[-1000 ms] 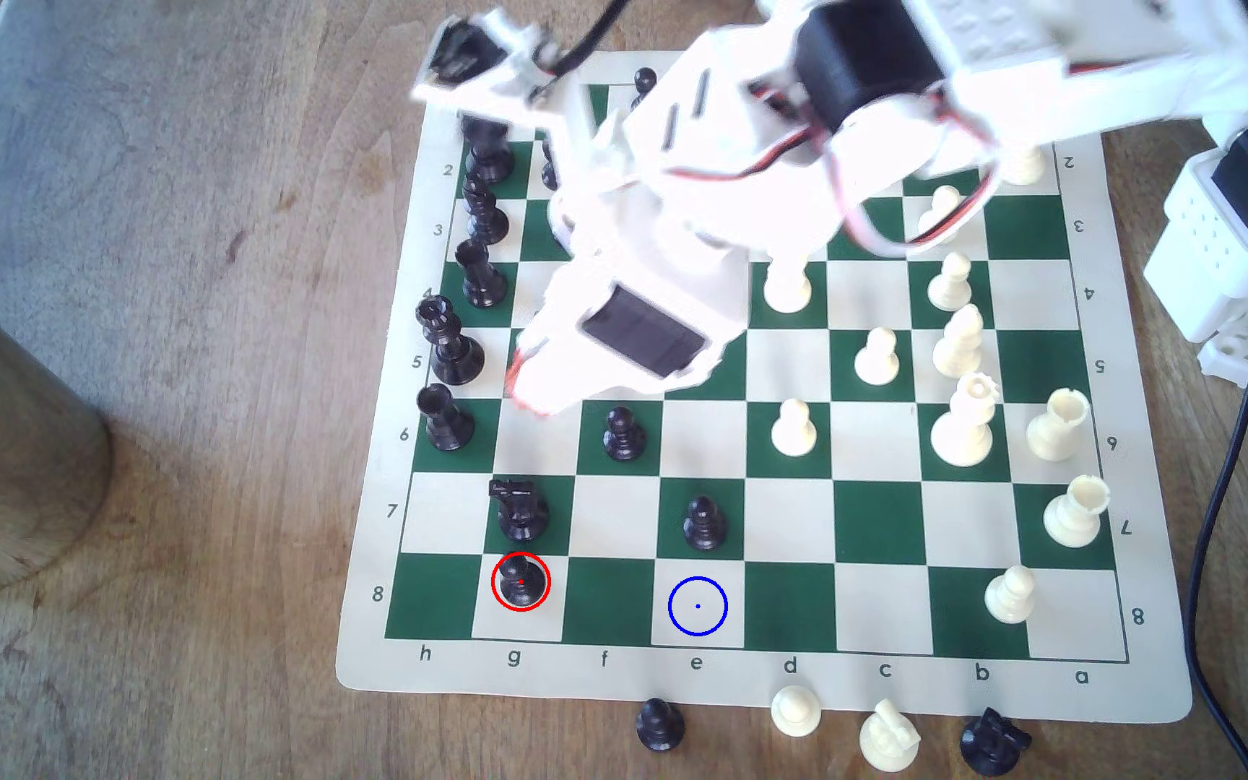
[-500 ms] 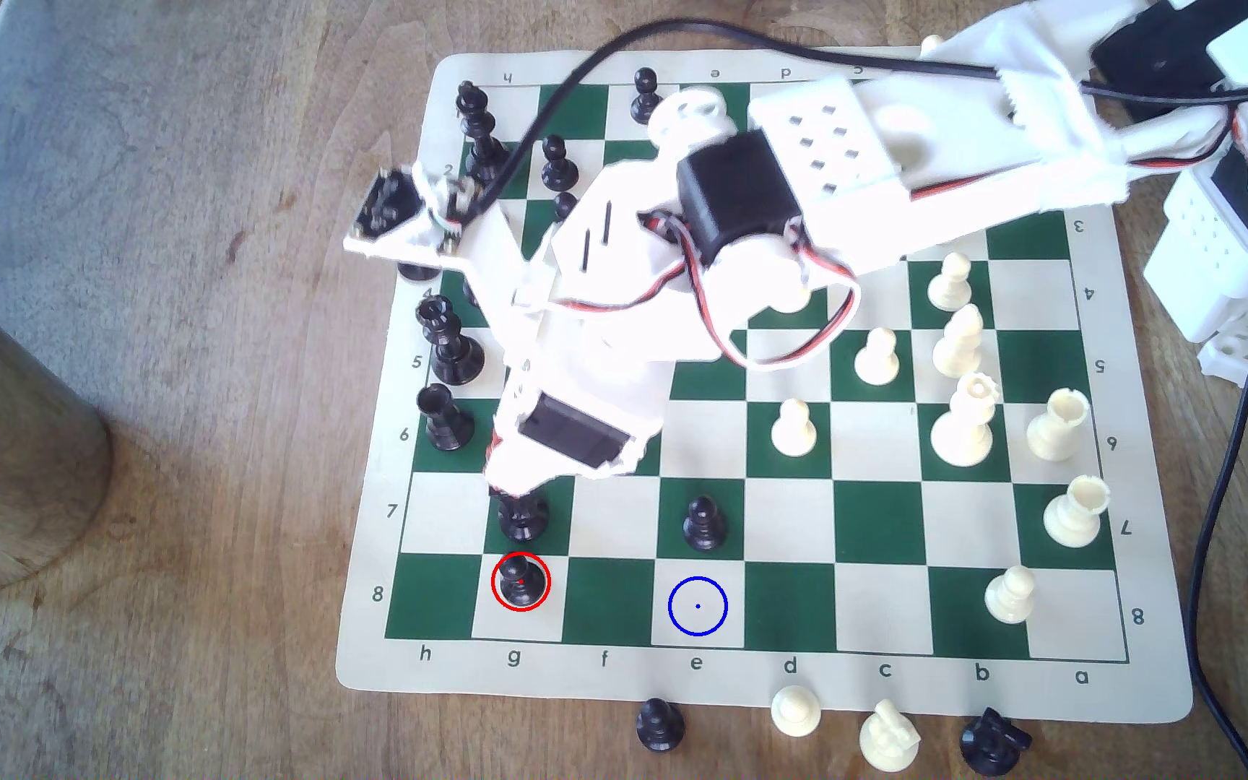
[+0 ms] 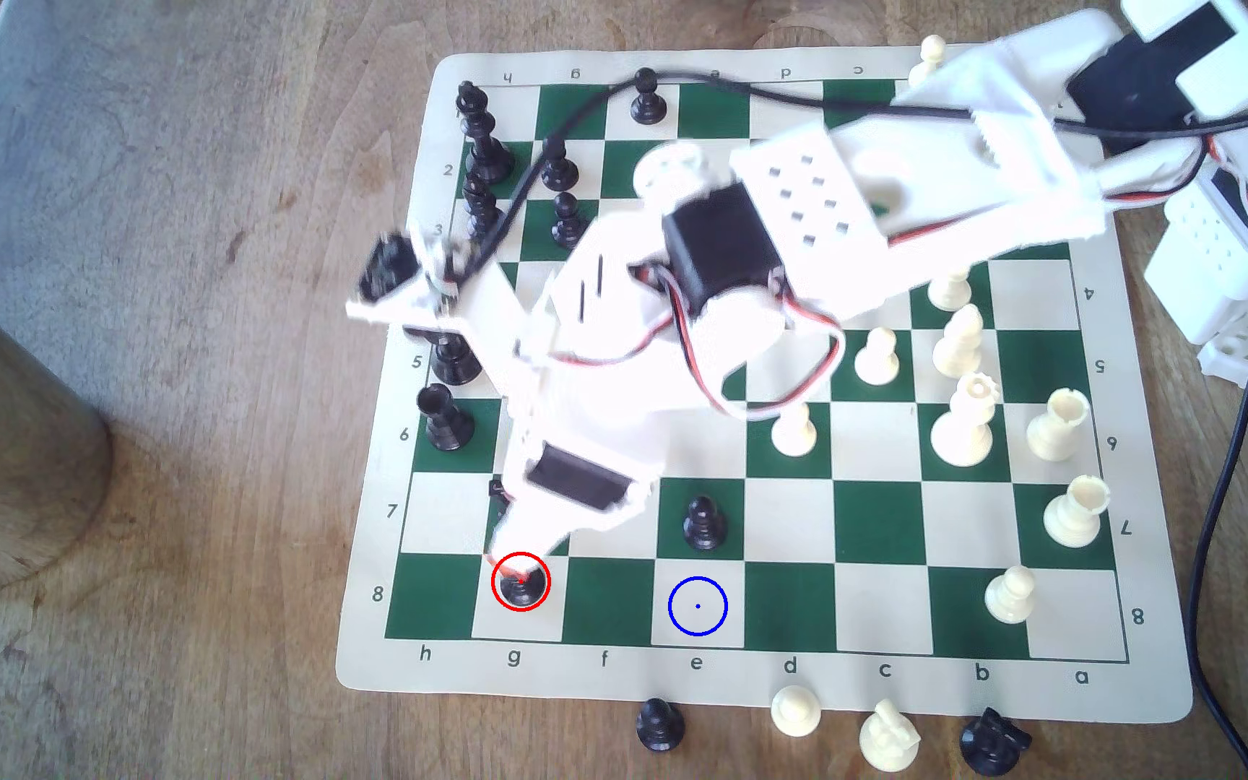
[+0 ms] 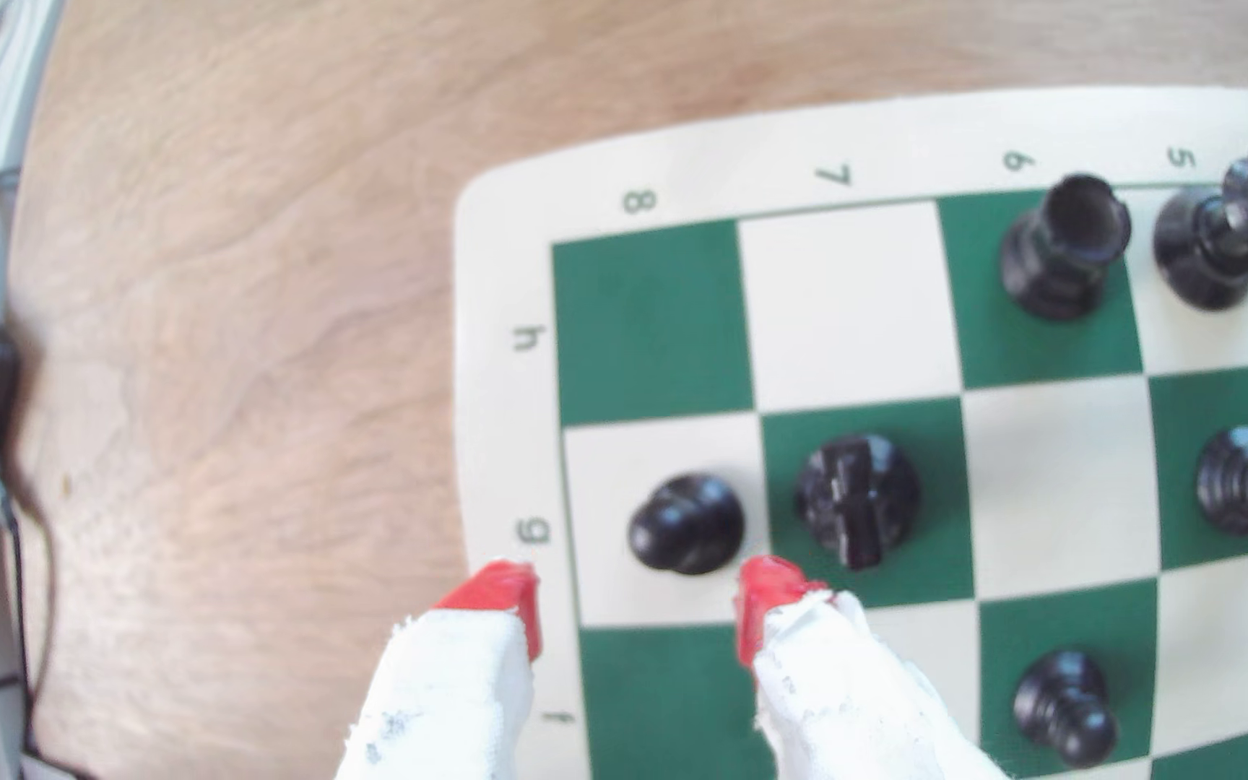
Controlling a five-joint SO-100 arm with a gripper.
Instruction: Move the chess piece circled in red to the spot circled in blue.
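Jaws (image 4: pixel 636 600) apart above black pawn (image 4: pixel 685 523)

bright daylight | arm (image 3: pixel 681 315) overexposed, motion-blurred | wrist view soft, edges curved

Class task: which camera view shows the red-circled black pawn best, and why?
The wrist view. The black pawn shows whole from above on its cream square, just ahead of the open claw. In the exterior view the pawn is partly covered by the claw tip, so mostly its base shows.
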